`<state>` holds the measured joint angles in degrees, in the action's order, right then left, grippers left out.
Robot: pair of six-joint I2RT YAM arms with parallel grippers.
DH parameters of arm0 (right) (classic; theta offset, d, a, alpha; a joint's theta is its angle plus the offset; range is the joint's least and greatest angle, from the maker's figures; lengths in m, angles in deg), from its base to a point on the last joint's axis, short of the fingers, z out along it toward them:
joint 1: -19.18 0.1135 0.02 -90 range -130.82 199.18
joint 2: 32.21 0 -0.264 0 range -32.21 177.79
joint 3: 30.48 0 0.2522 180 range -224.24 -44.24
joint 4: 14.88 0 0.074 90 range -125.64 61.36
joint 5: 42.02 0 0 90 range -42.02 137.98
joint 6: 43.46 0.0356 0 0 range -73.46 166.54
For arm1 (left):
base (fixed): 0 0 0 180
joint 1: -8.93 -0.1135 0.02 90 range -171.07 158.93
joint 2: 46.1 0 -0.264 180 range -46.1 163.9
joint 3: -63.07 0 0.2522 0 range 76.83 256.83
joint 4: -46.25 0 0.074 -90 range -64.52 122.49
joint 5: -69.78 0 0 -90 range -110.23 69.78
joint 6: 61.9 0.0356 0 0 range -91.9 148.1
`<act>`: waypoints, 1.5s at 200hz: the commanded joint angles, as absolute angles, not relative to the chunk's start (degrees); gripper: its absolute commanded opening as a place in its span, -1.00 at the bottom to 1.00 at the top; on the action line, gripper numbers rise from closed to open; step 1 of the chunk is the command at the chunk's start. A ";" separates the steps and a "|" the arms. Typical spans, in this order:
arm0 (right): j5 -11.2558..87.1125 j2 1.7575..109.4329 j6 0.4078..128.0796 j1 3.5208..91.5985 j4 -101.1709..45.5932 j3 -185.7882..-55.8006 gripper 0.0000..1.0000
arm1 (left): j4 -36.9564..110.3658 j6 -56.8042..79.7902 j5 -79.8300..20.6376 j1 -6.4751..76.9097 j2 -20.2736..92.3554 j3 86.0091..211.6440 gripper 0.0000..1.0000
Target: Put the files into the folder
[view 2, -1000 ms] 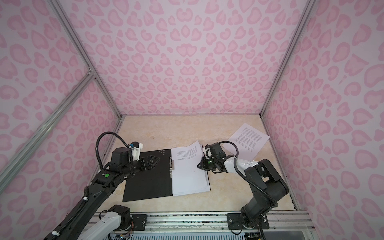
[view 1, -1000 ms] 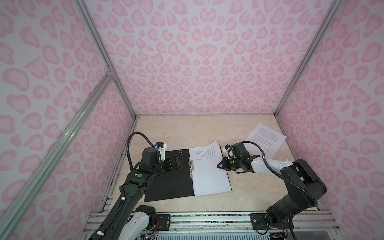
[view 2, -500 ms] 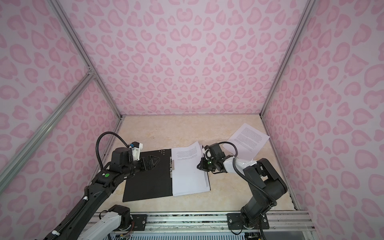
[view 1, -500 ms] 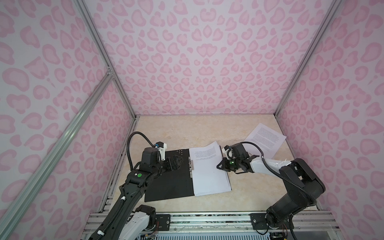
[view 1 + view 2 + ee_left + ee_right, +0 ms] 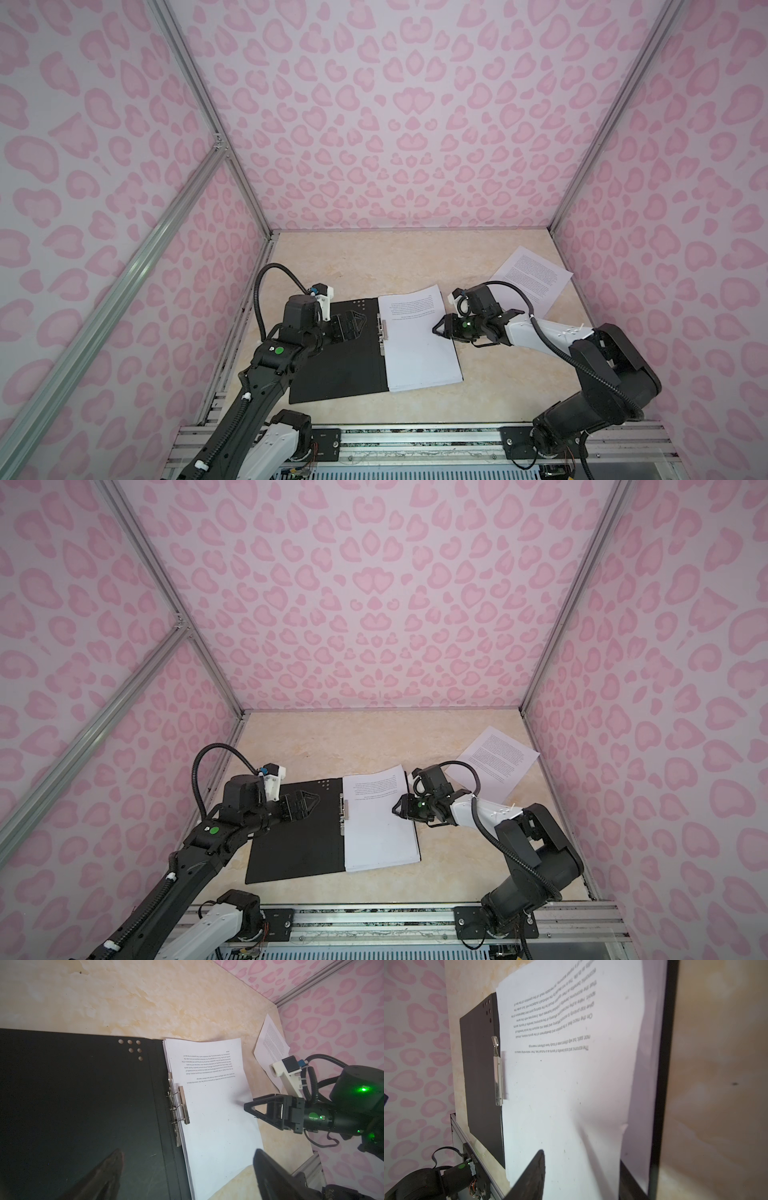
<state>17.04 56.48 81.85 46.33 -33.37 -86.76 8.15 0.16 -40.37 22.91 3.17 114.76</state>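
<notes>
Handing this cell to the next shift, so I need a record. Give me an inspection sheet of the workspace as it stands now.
Surface: beige marbled tabletop, no spills seen.
Job's things: thin folder, black inside, lies open and flat. A stack of white printed sheets sits on its right half, with the metal spine clip over the stack's inner edge. One loose printed white sheet lies apart, by the right wall.
Clutter: nothing seen.
Grippers: left gripper open above the folder; right gripper open at the stack's outer edge.
Cables: black corrugated cable arcs over the left wrist, another over the right.
Surroundings: pink blotch-patterned walls, aluminium frame posts.
</notes>
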 commanded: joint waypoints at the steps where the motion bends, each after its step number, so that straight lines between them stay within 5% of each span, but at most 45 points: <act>1: 20.94 55.22 80.09 45.11 -37.25 -86.26 0.20 | 7.99 0.67 -40.44 22.87 3.18 114.88 0.97; 50: 24.38 52.79 80.03 43.97 -36.66 -83.74 0.64 | 8.52 -8.09 -40.43 22.95 5.67 109.00 0.97; 141: 18.14 59.89 88.21 44.29 -22.19 -81.65 0.61 | 24.39 -17.44 -40.00 23.06 25.23 105.21 0.95; 234: 15.18 72.21 97.16 44.09 -8.75 -88.93 0.53 | 29.92 -18.12 -34.47 19.97 49.53 120.97 0.94; 300: 19.47 73.06 98.84 42.17 -7.39 -91.56 0.57 | 30.09 -15.80 -39.18 16.73 62.83 133.95 0.87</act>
